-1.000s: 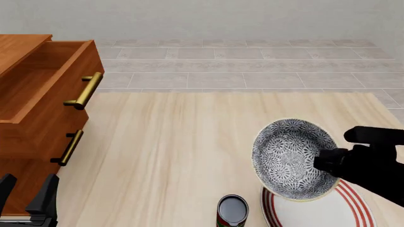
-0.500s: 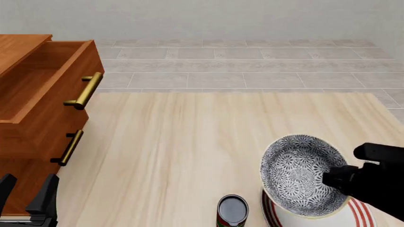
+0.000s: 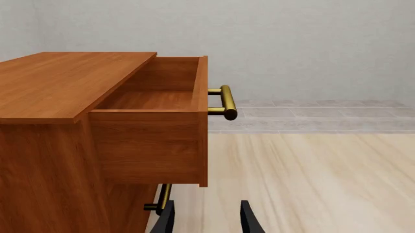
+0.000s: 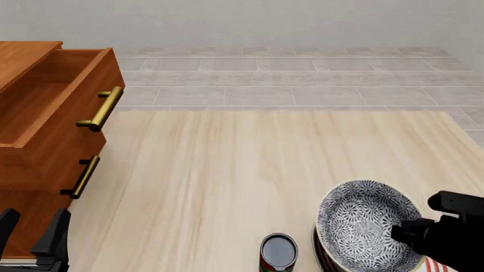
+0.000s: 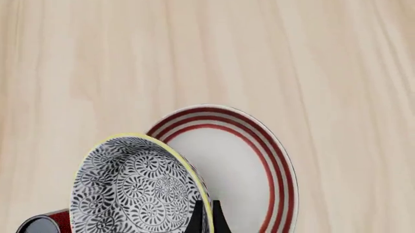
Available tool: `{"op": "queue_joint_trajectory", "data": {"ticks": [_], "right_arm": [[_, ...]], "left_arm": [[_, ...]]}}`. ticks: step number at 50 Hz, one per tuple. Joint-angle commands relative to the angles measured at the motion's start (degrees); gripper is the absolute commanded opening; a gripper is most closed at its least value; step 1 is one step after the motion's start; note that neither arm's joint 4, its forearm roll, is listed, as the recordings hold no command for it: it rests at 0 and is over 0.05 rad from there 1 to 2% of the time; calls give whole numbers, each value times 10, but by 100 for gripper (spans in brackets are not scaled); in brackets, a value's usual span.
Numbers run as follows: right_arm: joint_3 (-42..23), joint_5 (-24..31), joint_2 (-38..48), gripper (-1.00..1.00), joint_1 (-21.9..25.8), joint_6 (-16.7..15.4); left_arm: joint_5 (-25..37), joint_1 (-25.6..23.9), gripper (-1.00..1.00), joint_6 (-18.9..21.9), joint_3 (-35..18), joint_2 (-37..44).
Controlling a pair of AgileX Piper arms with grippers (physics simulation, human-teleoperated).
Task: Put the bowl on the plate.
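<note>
The grey-and-white floral bowl (image 4: 366, 225) is tilted, its inside facing left, and sits low over the plate (image 4: 433, 266), hiding most of it. My right gripper (image 4: 402, 231) is shut on the bowl's right rim. In the right wrist view the two fingers (image 5: 207, 217) pinch the yellow-edged rim of the bowl (image 5: 136, 189), which overlaps the white red-ringed plate (image 5: 243, 165). I cannot tell whether bowl and plate touch. My left gripper (image 4: 34, 231) stands open and empty at the near left, by the cabinet; its gap (image 3: 206, 219) holds nothing.
A small dark can (image 4: 278, 253) stands just left of the plate, close to the bowl (image 5: 40, 224). A wooden cabinet (image 4: 45, 147) with its top drawer (image 3: 159, 97) pulled open and brass handles (image 4: 100, 109) fills the left side.
My right gripper has carried the bowl toward the near edge and lower, so it now covers far more of the plate. The left arm has not moved.
</note>
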Motion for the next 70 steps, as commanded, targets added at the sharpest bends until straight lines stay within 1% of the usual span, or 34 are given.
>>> {"op": "queue_joint_trajectory", "data": {"ticks": [1, 3, 8, 17, 27, 42, 55, 56, 66, 70], "right_arm": [[20, -5, -3, -100, -11, 4], [26, 1, -13, -100, -12, 5], [34, -8, -8, -100, -19, 1], [58, -30, 1, -100, -17, 13], [75, -41, -1, -100, -18, 18], [82, -67, 22, -100, -19, 16], [82, -75, 30, -100, -28, 10], [82, -75, 29, 100, -26, 12], [78, -75, 32, 100, -34, 6], [75, -63, 20, 100, -38, 4]], "left_arm": [[0, 0, 100, 0, 0, 0], [0, 0, 100, 0, 0, 0], [0, 0, 100, 0, 0, 0], [0, 0, 100, 0, 0, 0], [0, 0, 100, 0, 0, 0], [0, 0, 100, 0, 0, 0], [0, 0, 100, 0, 0, 0], [0, 0, 100, 0, 0, 0], [0, 0, 100, 0, 0, 0], [0, 0, 100, 0, 0, 0]]}}
